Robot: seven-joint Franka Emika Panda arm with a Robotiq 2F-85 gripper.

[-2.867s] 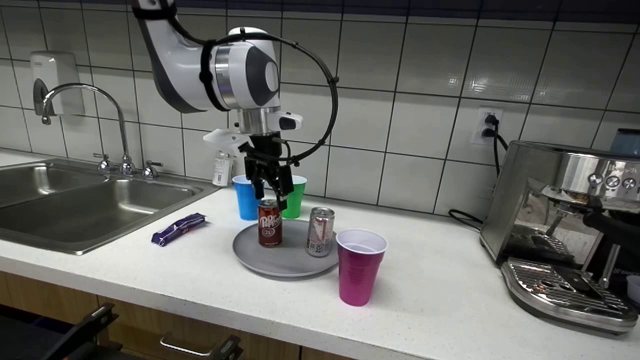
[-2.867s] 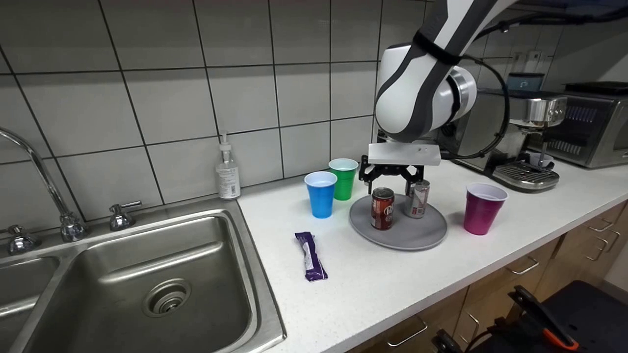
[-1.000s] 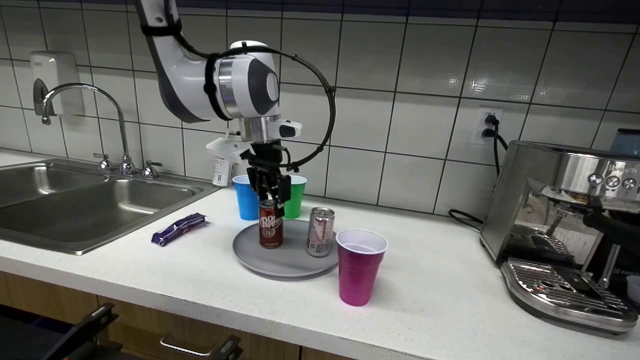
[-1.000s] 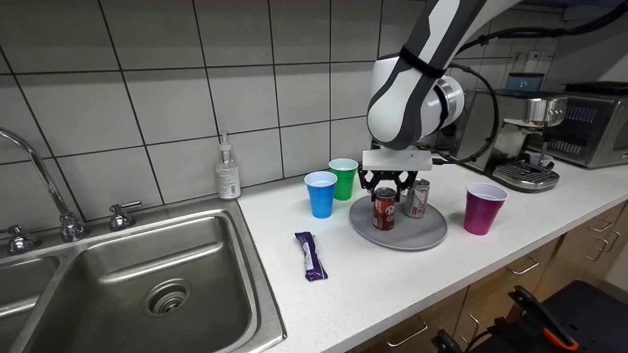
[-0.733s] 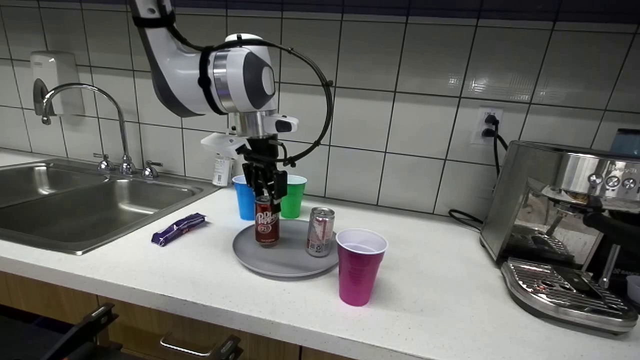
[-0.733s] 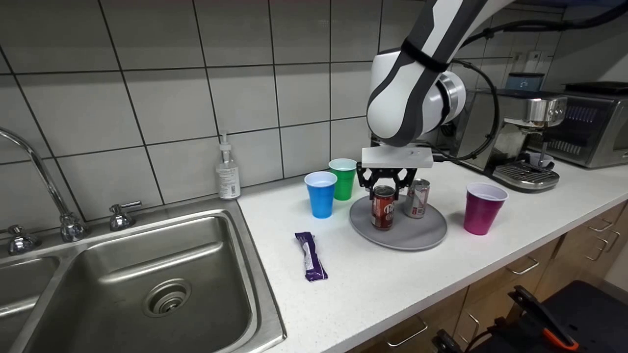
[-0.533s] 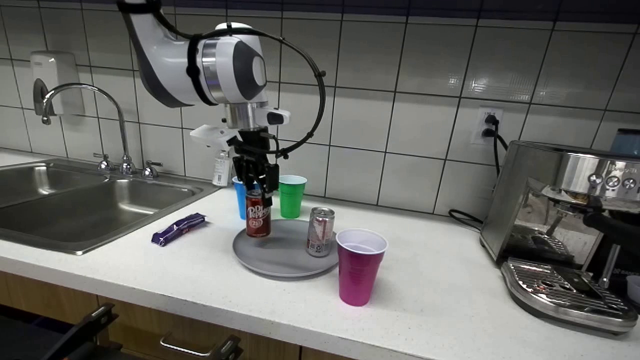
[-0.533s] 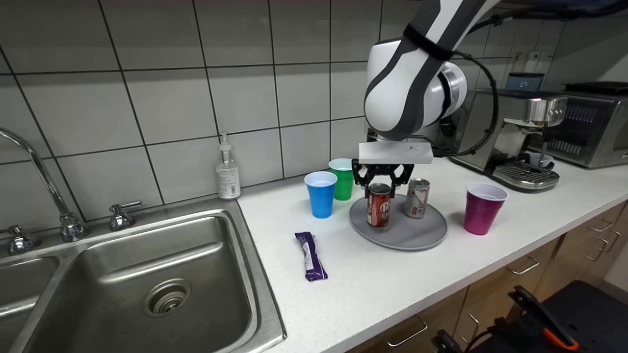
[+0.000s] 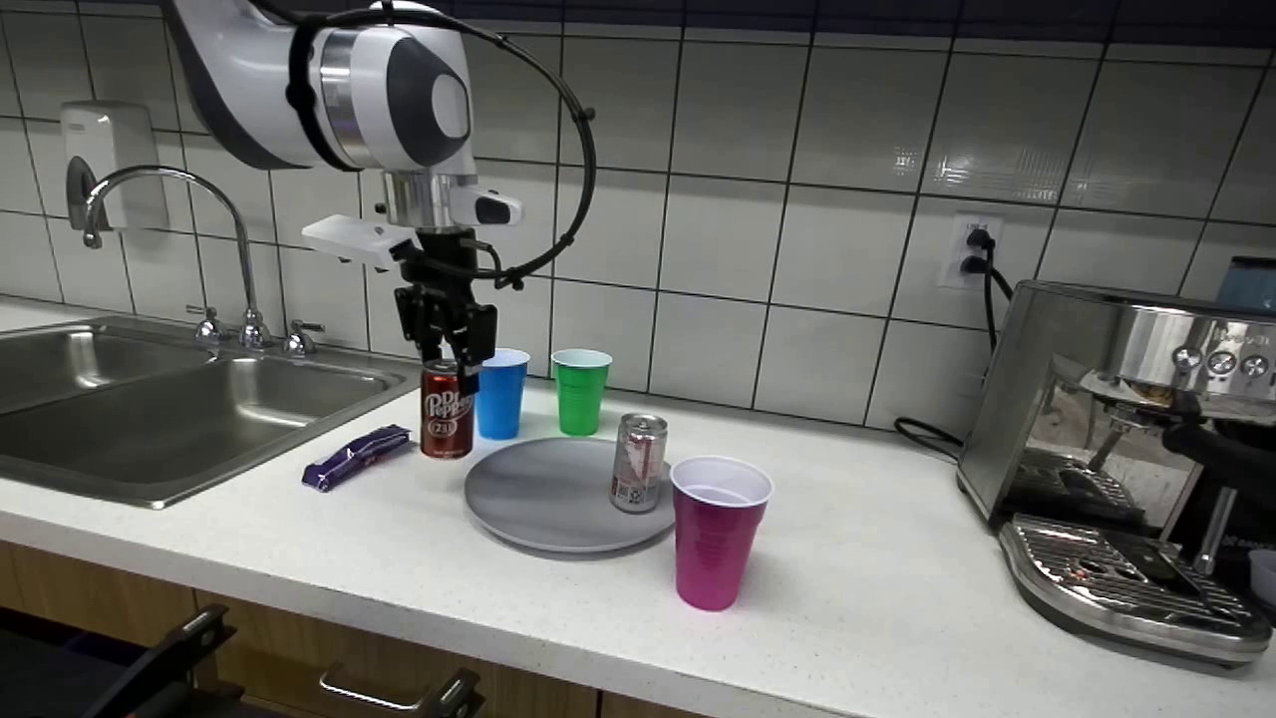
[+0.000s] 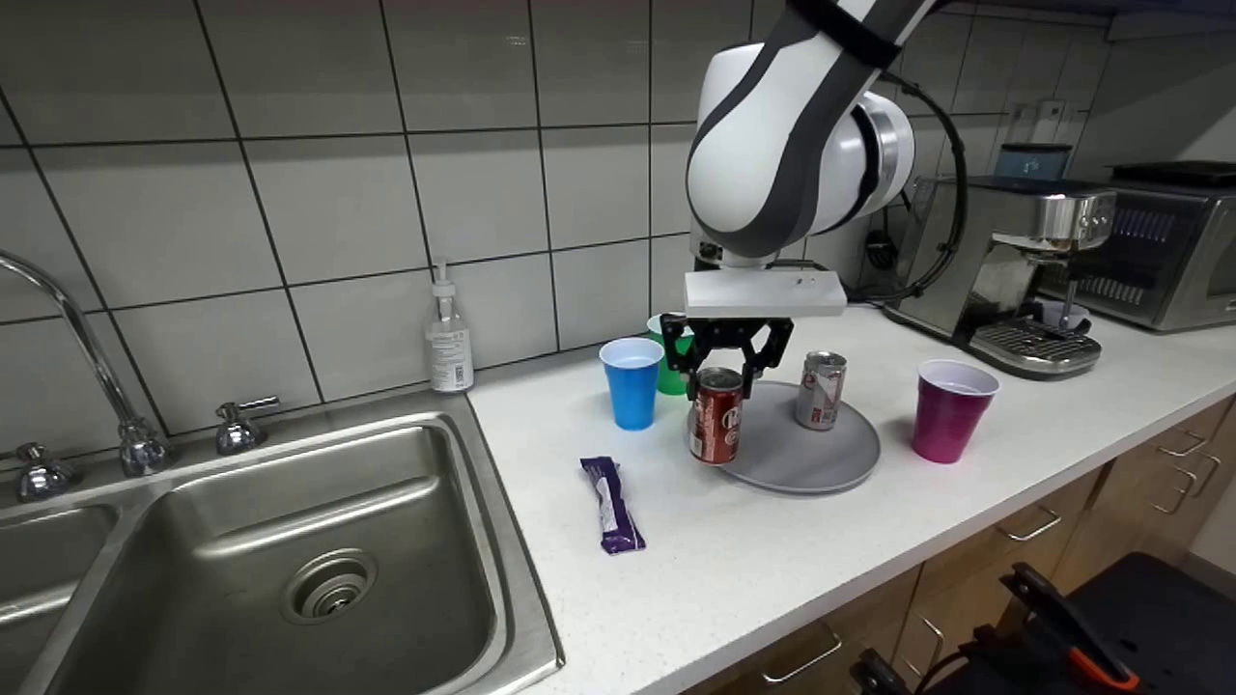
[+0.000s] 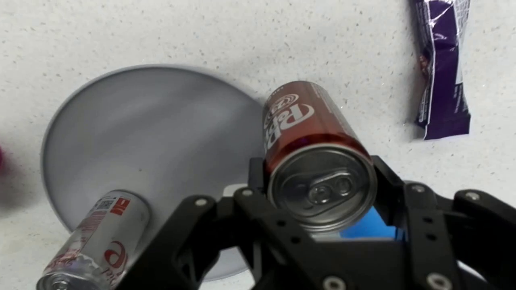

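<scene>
My gripper, in both exterior views (image 9: 451,371) (image 10: 719,386) and the wrist view (image 11: 318,173), is shut on a red Dr Pepper can (image 9: 446,419), (image 10: 716,430), (image 11: 310,117). The fingers grip the can's top from two sides; it hangs roughly upright. The can is by the left rim of a round grey plate (image 9: 553,509), (image 10: 792,463), (image 11: 153,121), seemingly off the counter; how high I cannot tell. A silver can (image 9: 638,464), (image 10: 821,391), (image 11: 109,233) stands on the plate. A blue cup (image 9: 498,399), (image 11: 369,225) stands close behind the held can.
A purple wrapped bar (image 9: 357,457), (image 11: 443,72) lies left of the can. A green cup (image 9: 580,394) stands at the back, a magenta cup (image 9: 713,548) right of the plate. A sink (image 10: 290,541) and soap bottle (image 10: 449,338) are left; a coffee machine (image 9: 1146,399) is right.
The gripper came down over the red can on the plate and closed on it. It has since lifted the can and carried it left, past the plate's rim. Other objects have not moved.
</scene>
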